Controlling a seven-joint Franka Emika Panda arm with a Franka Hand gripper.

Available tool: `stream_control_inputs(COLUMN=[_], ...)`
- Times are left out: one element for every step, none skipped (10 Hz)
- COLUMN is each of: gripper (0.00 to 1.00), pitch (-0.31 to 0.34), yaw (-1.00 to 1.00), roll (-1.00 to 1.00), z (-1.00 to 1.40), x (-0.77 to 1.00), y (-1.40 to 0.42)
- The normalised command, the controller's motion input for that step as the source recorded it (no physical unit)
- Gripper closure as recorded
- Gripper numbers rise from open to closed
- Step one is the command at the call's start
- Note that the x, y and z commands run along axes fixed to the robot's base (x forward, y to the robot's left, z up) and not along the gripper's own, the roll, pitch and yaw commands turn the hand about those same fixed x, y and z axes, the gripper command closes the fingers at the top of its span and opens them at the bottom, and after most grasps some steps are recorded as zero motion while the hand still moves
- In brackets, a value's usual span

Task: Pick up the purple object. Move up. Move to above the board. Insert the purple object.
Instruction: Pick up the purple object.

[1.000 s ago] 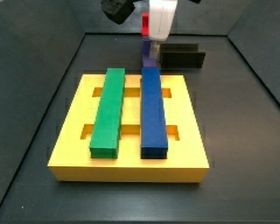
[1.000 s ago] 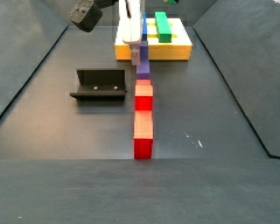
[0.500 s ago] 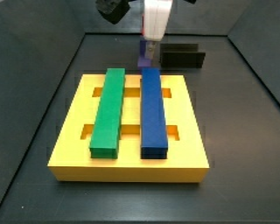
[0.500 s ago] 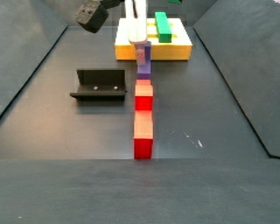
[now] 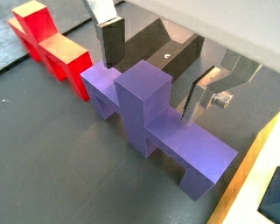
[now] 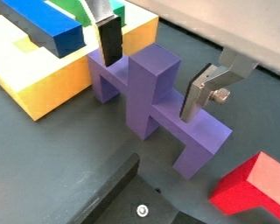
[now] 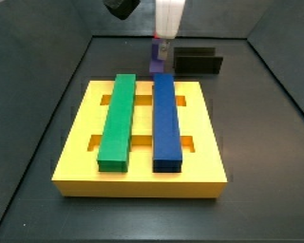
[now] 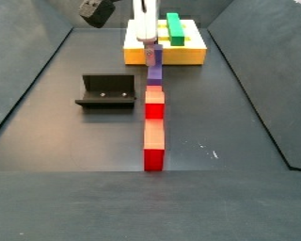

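Between the yellow board (image 8: 166, 49) and a row of red blocks (image 8: 153, 127), the purple object (image 5: 149, 118) rests on the dark floor (image 8: 229, 132), its crossbar flat and its middle stub pointing up. The gripper (image 6: 154, 68) hangs right over it, silver fingers (image 6: 206, 87) straddling the stub, one on each side. Both wrist views show a sliver of space between each plate and the purple plastic, so the jaws read as spread, with nothing clamped.

Seen in a side view, the purple object (image 7: 159, 57) lies at 12 o'clock from the board (image 7: 142, 152), just beyond its far edge and near the fixture (image 7: 197, 61), which stands at about 1 o'clock. The board carries a green bar (image 7: 118, 121) and a dark-blue bar (image 7: 166, 119) lying side by side across its slots; uncovered slot ends show beside and between them.

From the opposite side view, the red blocks run in a line toward 6 o'clock from the purple object (image 8: 153, 68), the nearest one touching or just beside it; which cannot be told. The fixture (image 8: 105, 91) sits close by at about 10 o'clock of that row. A wrist view puts the closest red block (image 5: 59, 51) close against one leg of the purple piece, while the fixture (image 5: 166, 52) rises just behind the fingers (image 5: 109, 39).
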Motion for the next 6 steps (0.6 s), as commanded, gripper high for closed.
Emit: stream_control_inputs(gripper=[0.0, 0.0, 0.0, 0.0, 0.0, 0.0], pitch=[0.026, 0.003, 0.0, 0.0, 0.0, 0.0], yaw=[-0.27, -0.23, -0.12, -0.06, 0.0, 0.0], roll=[0.0, 0.0, 0.0, 0.0, 0.0, 0.0], z=[-0.08, -0.04, -0.02, -0.01, 0.0, 0.0], x=[-0.04, -0.07, -0.2, -0.17, -0.15, 0.0], y=[0.0, 0.0, 0.0, 0.0, 0.0, 0.0])
